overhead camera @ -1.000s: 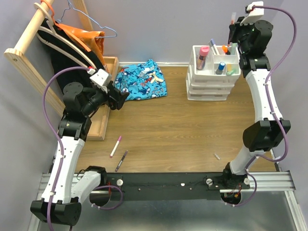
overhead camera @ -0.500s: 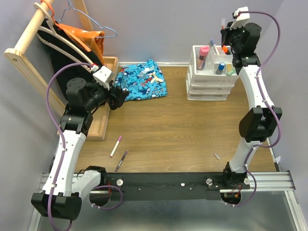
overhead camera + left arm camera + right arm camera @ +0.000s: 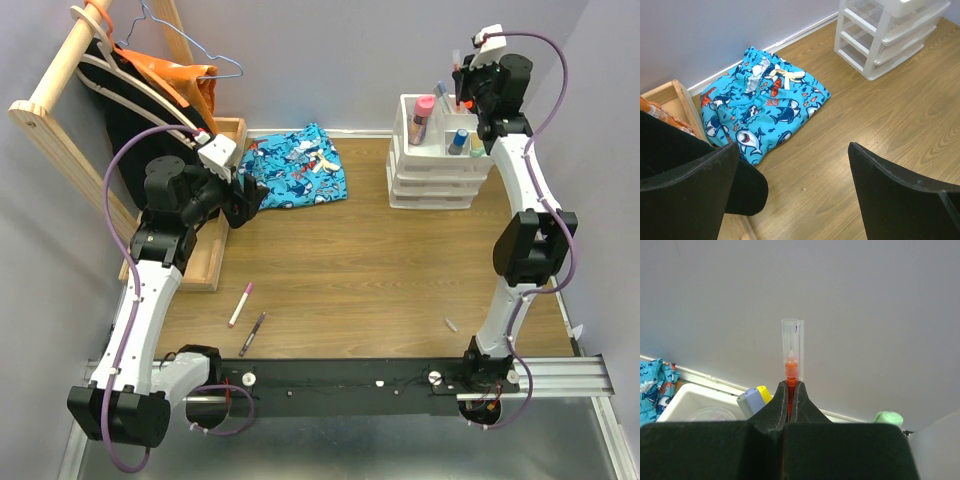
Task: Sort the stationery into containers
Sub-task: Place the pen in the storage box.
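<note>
Checking the right wrist view, I see what overhead blurs: right gripper (image 3: 791, 390) clamps an orange pen (image 3: 791, 371), its clear cap rising above the jaws. Left gripper (image 3: 792, 160) gapes wide.

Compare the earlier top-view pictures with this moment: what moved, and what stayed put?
The right arm swung leftward, carrying its jaws, shut on the orange pen, from the organiser's right edge to above its back compartments. The left arm edged slightly toward the far wall, jaws open, empty. The pink-and-white pen, dark pen, shark-print cloth and organiser did not move.
</note>
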